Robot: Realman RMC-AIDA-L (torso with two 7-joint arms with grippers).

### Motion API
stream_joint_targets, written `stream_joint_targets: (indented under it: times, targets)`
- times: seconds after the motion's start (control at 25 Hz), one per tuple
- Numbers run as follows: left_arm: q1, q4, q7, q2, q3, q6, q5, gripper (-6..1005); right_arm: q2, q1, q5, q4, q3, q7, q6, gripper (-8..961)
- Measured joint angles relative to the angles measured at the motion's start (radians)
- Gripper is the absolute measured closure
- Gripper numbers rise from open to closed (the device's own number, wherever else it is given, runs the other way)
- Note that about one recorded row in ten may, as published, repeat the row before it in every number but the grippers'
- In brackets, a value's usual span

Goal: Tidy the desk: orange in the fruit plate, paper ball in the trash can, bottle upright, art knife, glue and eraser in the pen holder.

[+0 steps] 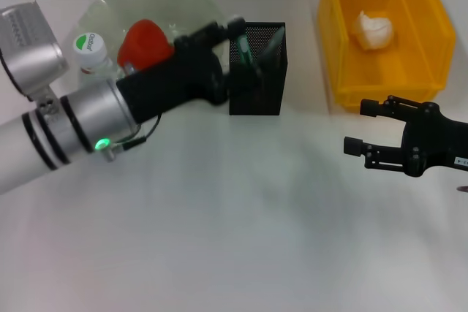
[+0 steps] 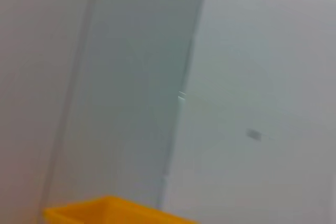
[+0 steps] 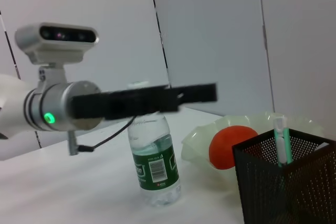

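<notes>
The black mesh pen holder (image 1: 256,82) (image 3: 294,187) stands mid-desk with the mint-green art knife (image 1: 243,50) (image 3: 281,139) upright in it. A grey stick, the glue (image 1: 273,43), leans inside too. My left gripper (image 1: 228,27) (image 3: 202,93) hovers open just above the holder's left rim, clear of the knife. The orange (image 1: 142,42) (image 3: 231,146) lies in the pale green fruit plate (image 1: 157,1) (image 3: 197,140). Beside the plate the bottle (image 1: 90,50) (image 3: 155,163) stands upright. The paper ball (image 1: 373,30) lies in the yellow trash can (image 1: 387,71) (image 2: 113,211). The eraser is hidden. My right gripper (image 1: 360,126) is open and empty.
The white desk (image 1: 241,217) stretches bare in front of the holder. My right arm is parked low, just in front of the trash can's near wall. My left forearm crosses the desk's left side, over the near edge of the plate.
</notes>
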Motion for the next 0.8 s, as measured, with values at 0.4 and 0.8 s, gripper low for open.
stream_joint_targets:
  times: [0.4, 0.8]
  targets:
    - [0.198, 0.282, -0.171, 0.039, 0.209, 0.086, 0.047, 181, -0.015, 0.000, -0.003, 0.001, -0.009, 0.003, -0.023, 145]
    - [0.225, 0.283, -0.227, 0.087, 0.201, 0.108, 0.182, 181, -0.016, -0.007, -0.013, 0.000, -0.036, 0.000, -0.095, 144]
